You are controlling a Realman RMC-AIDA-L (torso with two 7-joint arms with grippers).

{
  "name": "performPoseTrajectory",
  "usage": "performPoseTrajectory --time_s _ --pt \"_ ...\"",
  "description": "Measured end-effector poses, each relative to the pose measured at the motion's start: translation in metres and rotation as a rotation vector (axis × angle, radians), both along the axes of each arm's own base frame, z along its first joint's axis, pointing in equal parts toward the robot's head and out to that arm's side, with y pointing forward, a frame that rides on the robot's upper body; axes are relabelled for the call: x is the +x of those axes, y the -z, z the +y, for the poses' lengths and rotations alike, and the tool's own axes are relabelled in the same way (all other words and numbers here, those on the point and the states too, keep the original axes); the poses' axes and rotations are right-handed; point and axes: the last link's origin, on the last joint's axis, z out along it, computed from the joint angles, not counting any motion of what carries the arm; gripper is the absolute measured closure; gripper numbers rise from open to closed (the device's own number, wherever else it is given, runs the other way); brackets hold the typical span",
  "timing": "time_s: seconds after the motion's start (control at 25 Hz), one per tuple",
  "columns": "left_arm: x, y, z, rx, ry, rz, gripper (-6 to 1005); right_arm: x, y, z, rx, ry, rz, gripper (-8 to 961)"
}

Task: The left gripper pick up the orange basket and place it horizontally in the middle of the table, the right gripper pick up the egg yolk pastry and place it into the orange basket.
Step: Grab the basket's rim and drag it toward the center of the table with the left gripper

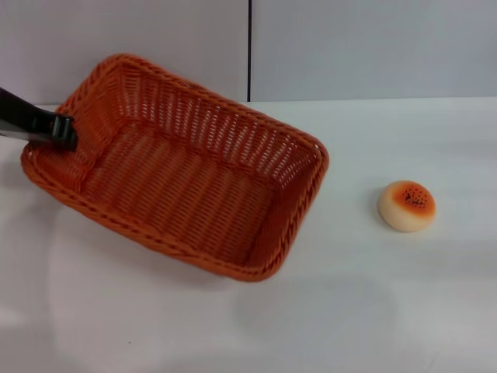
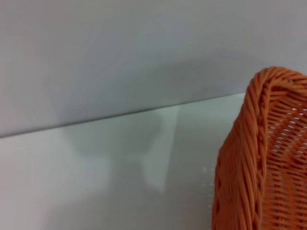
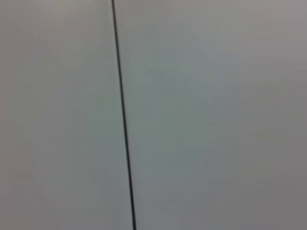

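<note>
Your left tool (image 1: 68, 134) is pinching the orange basket (image 1: 178, 167) by its left-end rim; basket sits skewed on the counter (image 1: 373, 311). Egg yolk pastry (image 1: 406, 206) lies well apart on its right.

Left pincer (image 1: 68, 132) at orange basket (image 1: 186, 171) rim, pastry (image 1: 406, 206) well apart.
</note>
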Motion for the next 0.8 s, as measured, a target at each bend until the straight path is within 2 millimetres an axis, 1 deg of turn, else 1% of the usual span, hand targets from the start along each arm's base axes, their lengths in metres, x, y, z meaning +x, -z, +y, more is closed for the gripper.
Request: performPoseTrajectory --time_s 0.08,0.16,0.2,0.28,0.48,0.52,0.56,0.68,0.72,0.76,0.8 --pt "-0.002 -0.002 -0.001 0.007 -0.009 -0.009 832 0.002 -0.002 0.001 -0.002 0.008 -0.002 313" --pt "-0.012 -0.007 -0.005 0.032 -0.043 -0.037 836 0.003 -0.004 0.002 -0.006 0.01 -0.005 313" --pt "-0.012 -0.007 -0.005 0.032 -0.043 -0.037 838 0.003 -0.005 0.002 -0.007 0.008 -0.005 313" --pt "-0.025 -0.011 -0.014 0.054 -0.092 -0.092 842 0.003 -0.007 0.0 -0.001 0.0 -0.007 314" --pt "-0.028 -0.013 -0.017 0.057 -0.108 -0.115 846 -0.001 -0.003 -0.002 0.005 -0.02 0.015 314" --pt "-0.033 -0.014 -0.031 0.051 -0.133 -0.194 846 -0.002 -0.002 -0.002 0.004 -0.027 0.021 314" --pt "-0.033 -0.014 -0.039 0.039 -0.135 -0.229 846 -0.005 0.001 0.0 -0.001 -0.039 0.025 314" --pt "-0.033 -0.014 -0.039 0.039 -0.135 -0.229 846 -0.008 0.004 0.002 -0.003 -0.047 0.029 314" --pt "-0.041 -0.014 -0.057 0.023 -0.168 -0.272 846 -0.01 0.006 0.003 -0.005 -0.051 0.033 314" --pt "-0.046 -0.013 -0.065 0.032 -0.177 -0.311 845 -0.011 0.008 0.004 -0.008 -0.057 0.035 314" --pt "-0.047 -0.013 -0.067 0.037 -0.177 -0.327 845 -0.013 0.009 0.004 -0.011 -0.061 0.036 314"
